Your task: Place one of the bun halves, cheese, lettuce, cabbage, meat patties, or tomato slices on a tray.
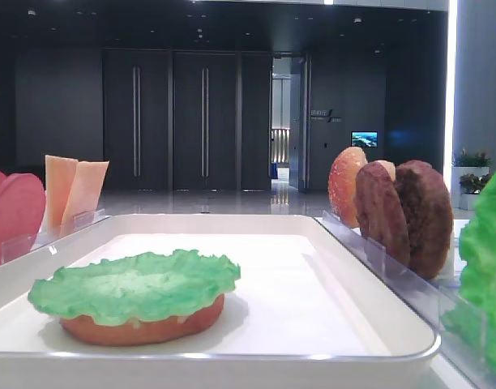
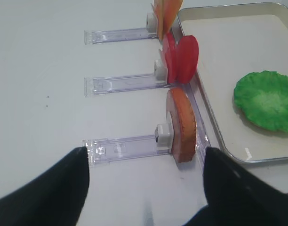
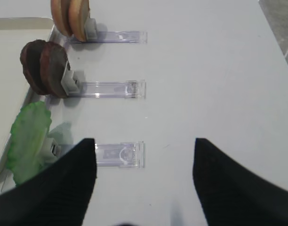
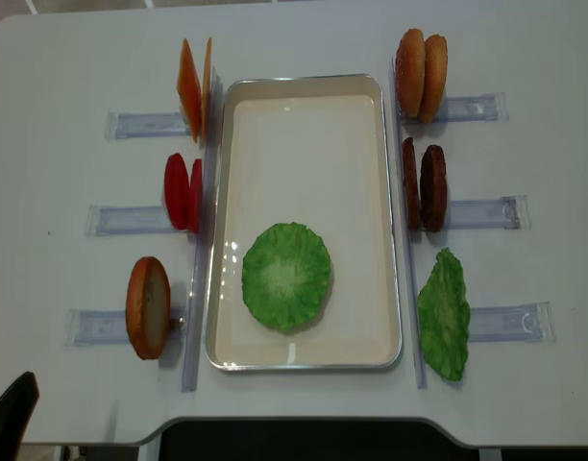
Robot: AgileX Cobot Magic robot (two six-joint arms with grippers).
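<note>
Lettuce (image 4: 286, 277) covers a bun half (image 1: 143, 324) on the tray (image 4: 304, 106); patties (image 4: 424, 187) stand right of it.

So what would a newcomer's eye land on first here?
Probably the bright green lettuce lying on a bun half at the near end of the white tray. Next, the ingredients standing on edge in clear holders either side: red tomato slices left of the tray, dark patties right.
</note>
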